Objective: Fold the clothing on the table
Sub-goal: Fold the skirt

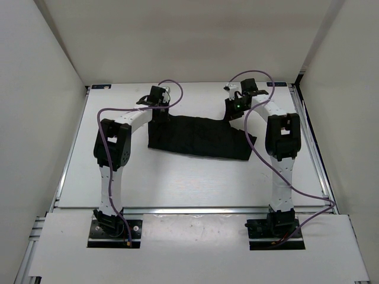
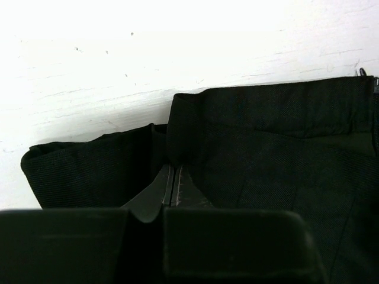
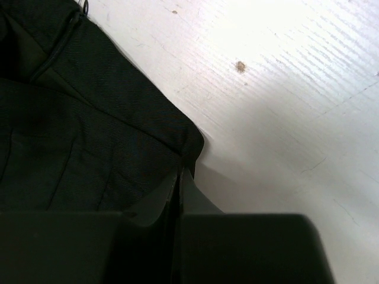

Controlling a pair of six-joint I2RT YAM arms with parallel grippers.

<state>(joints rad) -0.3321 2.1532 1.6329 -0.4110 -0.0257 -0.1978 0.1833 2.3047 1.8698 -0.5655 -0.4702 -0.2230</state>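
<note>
The black clothing (image 1: 198, 137) lies spread across the middle of the white table (image 1: 177, 183), wider than it is deep. My left gripper (image 1: 159, 111) sits at its far left corner. In the left wrist view the gripper (image 2: 172, 168) is shut, its tips pinching a raised fold of the clothing (image 2: 272, 136). My right gripper (image 1: 232, 113) is at the far right corner. Seen from the right wrist, that gripper (image 3: 180, 171) is shut on the very corner of the clothing (image 3: 89, 130), with bare table (image 3: 284, 106) beside it.
Aluminium rails (image 1: 320, 165) run along the table's sides, and white walls stand close on three sides. A purple cable (image 1: 251, 139) from the right arm hangs over the garment's right end. Both arm bases are bolted to the near plate (image 1: 195, 236).
</note>
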